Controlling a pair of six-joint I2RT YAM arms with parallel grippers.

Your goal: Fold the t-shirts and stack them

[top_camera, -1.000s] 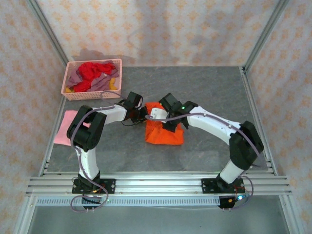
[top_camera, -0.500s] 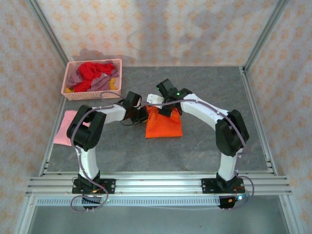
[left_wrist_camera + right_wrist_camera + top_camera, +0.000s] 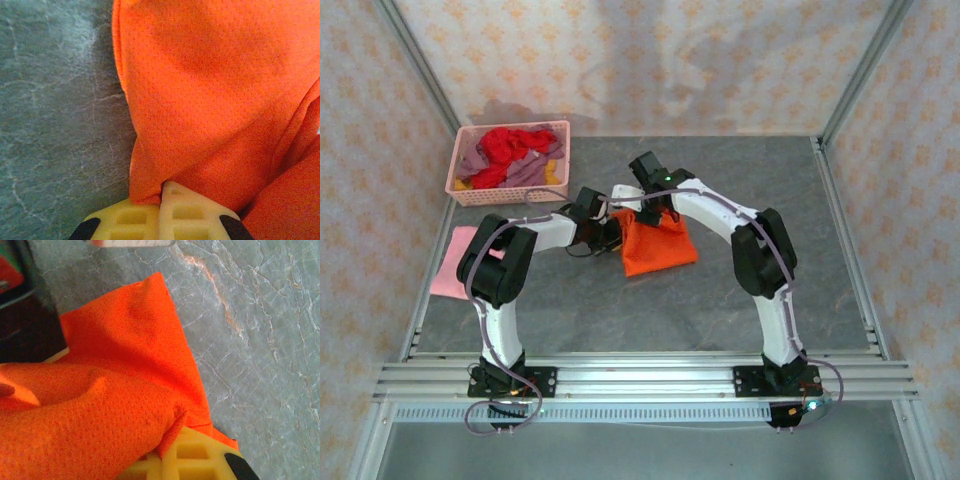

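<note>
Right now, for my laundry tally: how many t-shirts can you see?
5: an orange one at the centre of the table; a pink one flat at its left edge; red, mauve and yellow ones heaped in the basket, which may hide more.

I can read no words, numbers, brands or signs in any of my views (not even one letter). There is a white strip at the very top of my right wrist view, but it is too blurry for me to tell if anything is written on it.
</note>
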